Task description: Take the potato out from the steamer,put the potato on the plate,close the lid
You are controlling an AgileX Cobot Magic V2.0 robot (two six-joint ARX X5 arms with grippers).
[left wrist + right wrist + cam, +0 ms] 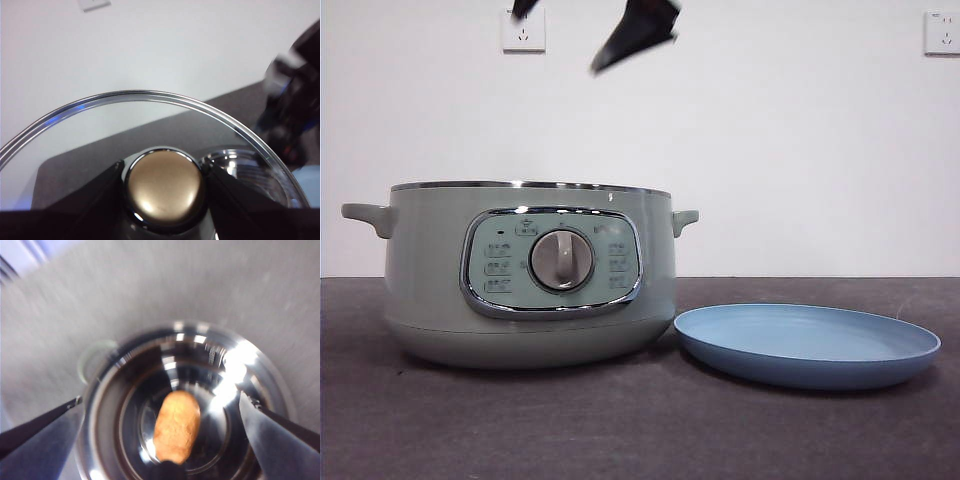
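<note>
right gripper (165, 405) jaws spread wide, holding nothing, above the steamer (525, 275) | potato (176, 426) lies flat on steamer's shiny floor, long axis roughly top to bottom in the wrist camera's view, picture blurred | left gripper (164, 175) clamps the lid (150, 100) by its knob | plate (807, 345) just beside steamer | lid rim cut off.

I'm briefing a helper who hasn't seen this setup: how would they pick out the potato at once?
Find the big sage-green steamer with the round dial, left of the light-blue plate in the front view. Its lid is off, held by the left gripper. Look down inside, as the open right gripper above does: the potato is the lone orange-brown oval on the shiny metal bottom.
</note>
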